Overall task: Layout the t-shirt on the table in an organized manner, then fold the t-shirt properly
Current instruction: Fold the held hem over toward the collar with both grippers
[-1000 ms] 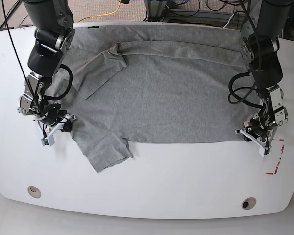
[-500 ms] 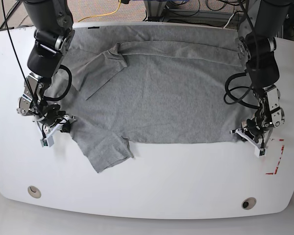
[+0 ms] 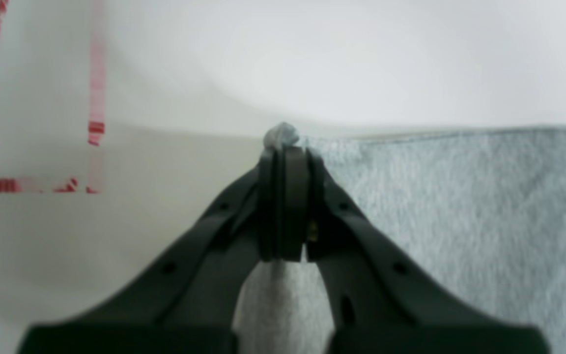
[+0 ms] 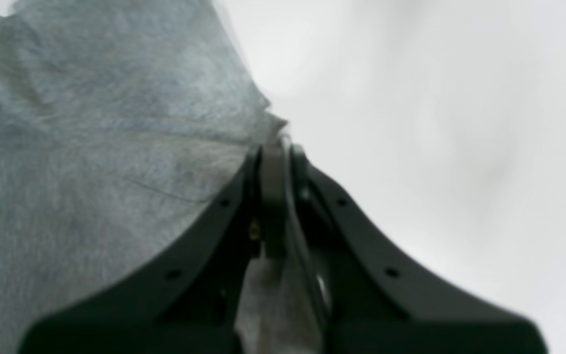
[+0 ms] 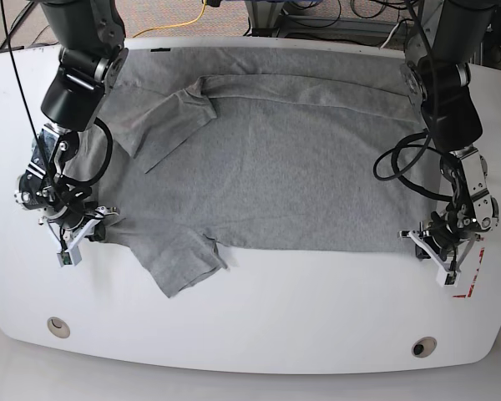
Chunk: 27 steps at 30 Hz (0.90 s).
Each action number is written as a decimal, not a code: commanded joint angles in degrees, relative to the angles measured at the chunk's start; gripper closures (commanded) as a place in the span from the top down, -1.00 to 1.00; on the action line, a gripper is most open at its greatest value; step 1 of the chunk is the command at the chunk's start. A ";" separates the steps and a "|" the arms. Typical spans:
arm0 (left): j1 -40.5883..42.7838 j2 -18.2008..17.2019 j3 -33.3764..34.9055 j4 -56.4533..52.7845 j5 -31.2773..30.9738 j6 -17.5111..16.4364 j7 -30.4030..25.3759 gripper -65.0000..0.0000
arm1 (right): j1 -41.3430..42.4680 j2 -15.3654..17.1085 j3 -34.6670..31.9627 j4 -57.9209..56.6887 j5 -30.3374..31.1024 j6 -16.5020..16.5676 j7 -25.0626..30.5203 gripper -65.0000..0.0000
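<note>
Fabric of the t-shirt (image 5: 275,159) lies spread on the table (image 5: 259,309). Left gripper (image 5: 438,247) and right gripper (image 5: 90,227) each pinch its near corners, jaws clamped.

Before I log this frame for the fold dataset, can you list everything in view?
t-shirt: one, heather grey, spread across the table, one sleeve folded over its body.
table: one, glossy white, under everything.
grommets: two, metal, at the near edge.
red tape: one partial outline, beside the left gripper.
cables: several, yellow and black, on the floor behind.
left gripper: black, shut on a shirt corner.
right gripper: black, shut on the shirt edge.
</note>
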 commanded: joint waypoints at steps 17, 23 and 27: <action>4.36 -0.67 -0.19 16.61 -0.80 -11.00 9.09 -1.00 | -7.71 -1.55 0.28 22.42 0.96 0.06 -8.65 -1.00; 7.70 -0.93 -0.19 22.32 -0.80 -11.40 11.81 -1.00 | -11.93 -2.96 1.86 29.36 0.96 0.06 -11.90 -1.00; 10.07 -1.02 -0.19 25.75 -0.80 -11.40 12.25 -1.00 | -14.04 -4.10 3.70 33.76 0.96 0.06 -13.75 -1.00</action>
